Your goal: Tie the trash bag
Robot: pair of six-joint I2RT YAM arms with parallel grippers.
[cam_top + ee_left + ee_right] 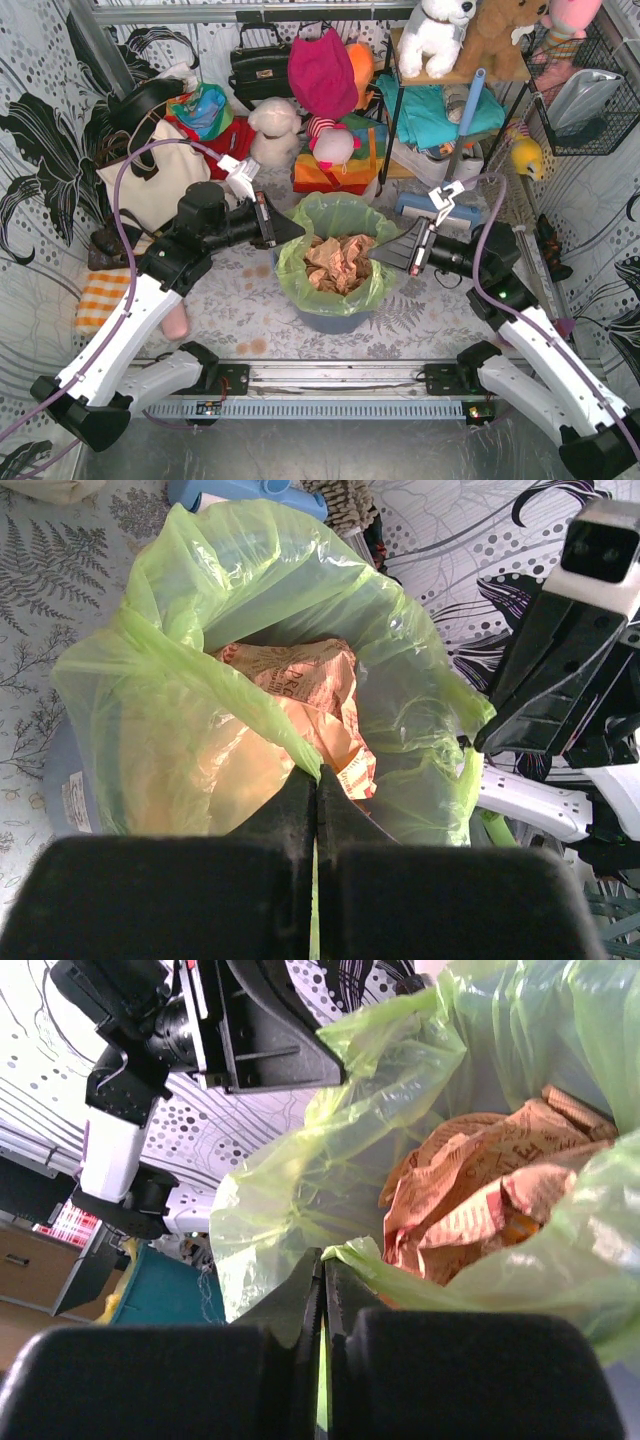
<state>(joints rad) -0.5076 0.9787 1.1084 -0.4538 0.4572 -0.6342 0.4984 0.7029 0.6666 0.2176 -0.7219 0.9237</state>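
Paper, brown and crumpled, lay in the trash bag inside the blue bin, with left gripper and right gripper clamped on its rim.

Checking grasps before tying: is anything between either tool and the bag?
Nothing visible. The left tool and right tool are each shut on the rim of the bag, at opposite sides.
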